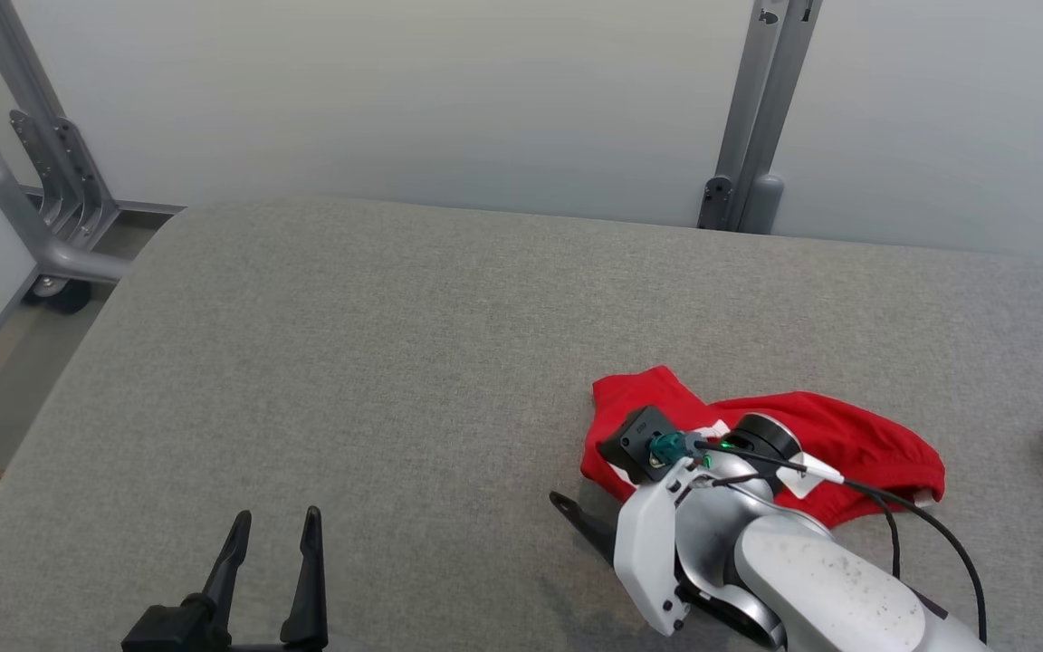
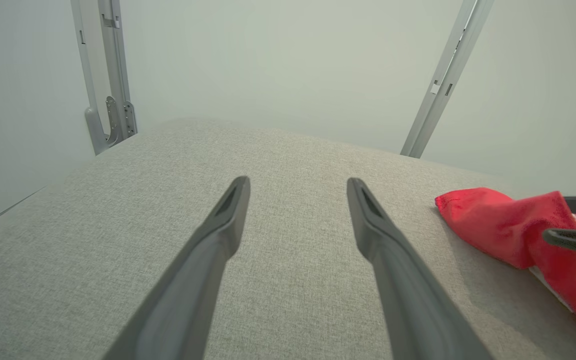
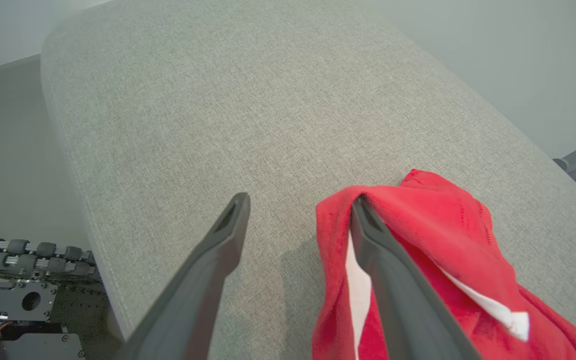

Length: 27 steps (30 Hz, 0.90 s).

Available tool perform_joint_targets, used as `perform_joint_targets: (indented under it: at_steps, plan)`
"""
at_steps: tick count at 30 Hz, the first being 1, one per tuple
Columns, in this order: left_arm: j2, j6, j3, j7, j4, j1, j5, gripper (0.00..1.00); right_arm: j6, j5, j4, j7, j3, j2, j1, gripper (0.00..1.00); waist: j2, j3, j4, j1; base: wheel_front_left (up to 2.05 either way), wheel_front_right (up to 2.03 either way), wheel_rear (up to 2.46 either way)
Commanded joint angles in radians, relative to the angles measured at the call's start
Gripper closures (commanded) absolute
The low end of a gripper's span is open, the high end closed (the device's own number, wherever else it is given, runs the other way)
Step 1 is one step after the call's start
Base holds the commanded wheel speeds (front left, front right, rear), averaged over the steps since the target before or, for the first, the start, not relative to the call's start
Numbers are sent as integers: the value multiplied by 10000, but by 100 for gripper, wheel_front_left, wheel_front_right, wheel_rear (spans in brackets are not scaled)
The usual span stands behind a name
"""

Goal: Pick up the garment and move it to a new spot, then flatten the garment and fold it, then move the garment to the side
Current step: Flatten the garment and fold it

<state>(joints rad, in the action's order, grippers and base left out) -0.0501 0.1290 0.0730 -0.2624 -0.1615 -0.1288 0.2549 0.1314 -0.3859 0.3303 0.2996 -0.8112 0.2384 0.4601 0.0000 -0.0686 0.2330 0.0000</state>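
Right gripper (image 3: 300, 199) jaws stand apart, one fingertip tucked under a fold of the bunched red garment (image 3: 443, 220), which lies on the grey table (image 1: 395, 362); left gripper (image 1: 276, 514), jaws also apart, hovers well left of the garment across open tabletop.

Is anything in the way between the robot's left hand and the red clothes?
Nothing visible. Just bare grey table lies between the left gripper and the red garment. The right gripper sits at the garment, fingers open.
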Motion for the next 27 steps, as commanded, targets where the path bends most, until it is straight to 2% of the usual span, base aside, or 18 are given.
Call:
perform_joint_targets:
  at_steps: [1, 4, 8, 14, 20, 27]
  plan:
    - [-12, 11, -28, -27, 43, -5, 76, 0, -16, -203, -157, -194, -65, 70, 120, 0, 0, -25, -111, 0, 0, 0, 0]
    - [-12, -1, -19, -27, 50, -19, 53, 0, -16, -418, -411, -196, -29, 252, 102, 0, 0, -60, -272, 0, 0, 0, 0]
    - [-12, -8, -5, -27, 77, -20, 23, 0, -14, -526, -747, 63, 542, 485, -278, 0, 0, -103, -482, 0, 0, 0, 0]
    - [-12, 1, 184, -27, 87, 94, -224, 0, -14, 24, -1648, -131, 2445, 747, -1395, 0, 0, -120, -909, 0, 0, 0, 0]
    - [-57, 12, 512, -26, -49, 331, -441, 0, -14, 1149, -2799, -1280, 4798, 266, -3061, 0, 0, -65, -1533, 0, 0, 0, 0]
    - [-228, 17, 1151, -27, -280, 618, -329, 0, -14, 2233, -3614, -2955, 6470, -520, -4600, 0, 0, -25, -2275, 0, 0, 0, 0]
